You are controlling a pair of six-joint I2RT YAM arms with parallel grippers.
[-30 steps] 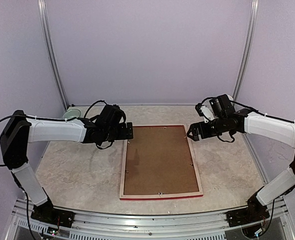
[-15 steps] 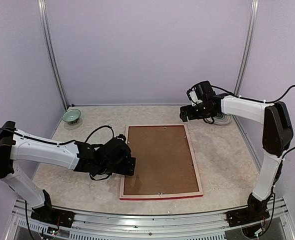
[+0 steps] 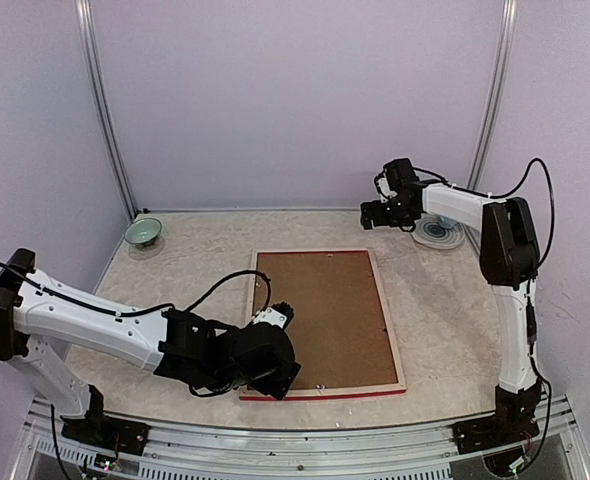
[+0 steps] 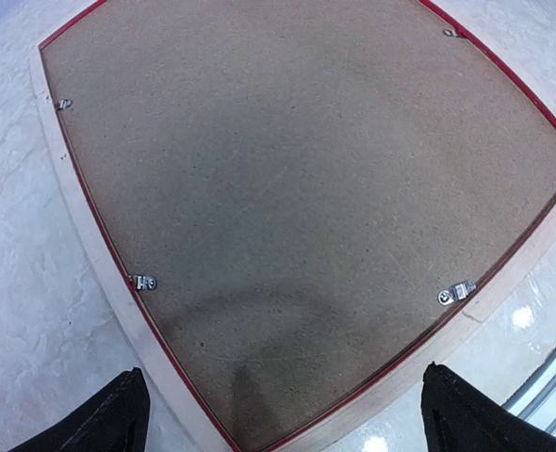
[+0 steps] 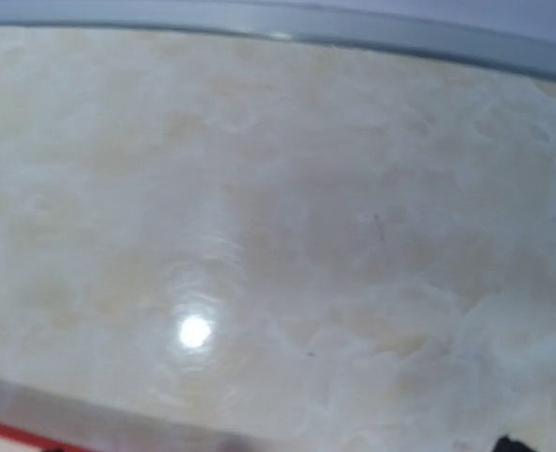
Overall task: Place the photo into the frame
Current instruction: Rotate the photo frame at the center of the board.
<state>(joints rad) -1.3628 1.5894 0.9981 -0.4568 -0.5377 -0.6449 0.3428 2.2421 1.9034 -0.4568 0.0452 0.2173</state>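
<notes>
The frame (image 3: 247,340) lies face down in the middle of the table, pale wood back up, red edge showing along the front. A plain brown backing board (image 3: 320,320) fills it, held by small metal clips (image 4: 142,282). The photo is hidden or out of view. My left gripper (image 3: 280,378) hovers over the frame's near left corner; in the left wrist view (image 4: 283,419) its fingers (image 4: 118,414) stand wide apart and empty. My right gripper (image 3: 371,214) is beyond the frame's far right corner, empty; only one fingertip (image 5: 512,443) shows in its own view.
A blue-and-white plate (image 3: 440,233) sits at the far right by the right gripper. A small green bowl (image 3: 143,231) sits at the far left corner. Purple walls and metal posts close the table in. A red sliver of the frame's far edge (image 5: 14,433) shows in the right wrist view.
My left arm has swung from the frame's far left corner down to its near left corner. My right arm has moved away from the frame's far right corner toward the back wall.
</notes>
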